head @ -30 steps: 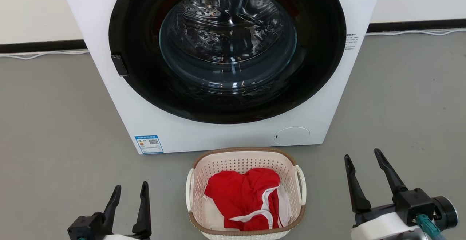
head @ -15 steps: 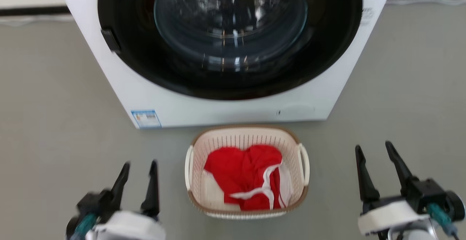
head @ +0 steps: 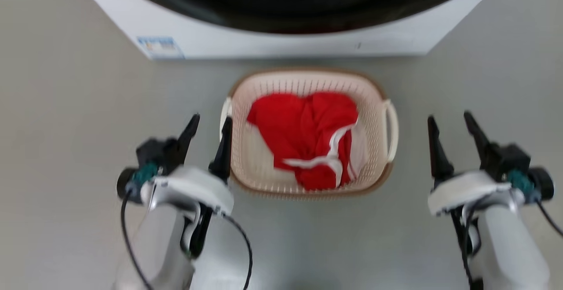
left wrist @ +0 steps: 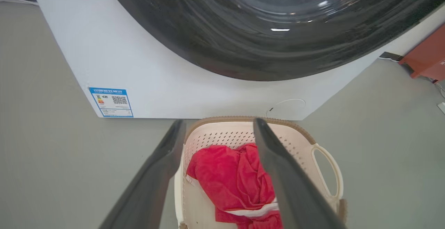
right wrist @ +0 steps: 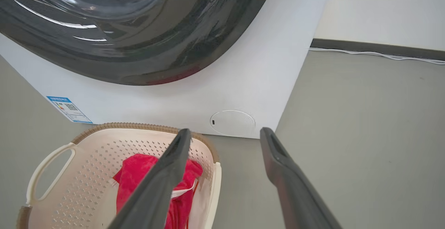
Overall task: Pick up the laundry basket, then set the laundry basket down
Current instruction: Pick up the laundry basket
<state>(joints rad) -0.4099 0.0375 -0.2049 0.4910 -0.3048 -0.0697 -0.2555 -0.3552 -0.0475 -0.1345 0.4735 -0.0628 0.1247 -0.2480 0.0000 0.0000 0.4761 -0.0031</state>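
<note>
Currently the laundry basket stands on the grey floor, directly in front of the white washer and between the two grippers. A red garment with white trim lies inside it. The left gripper is spread wide and holds nothing. Its inner finger sits just beside the basket's left loop handle; contact cannot be confirmed. The right gripper is likewise spread wide and empty, positioned apart from the right loop handle, on its outer side.
</note>
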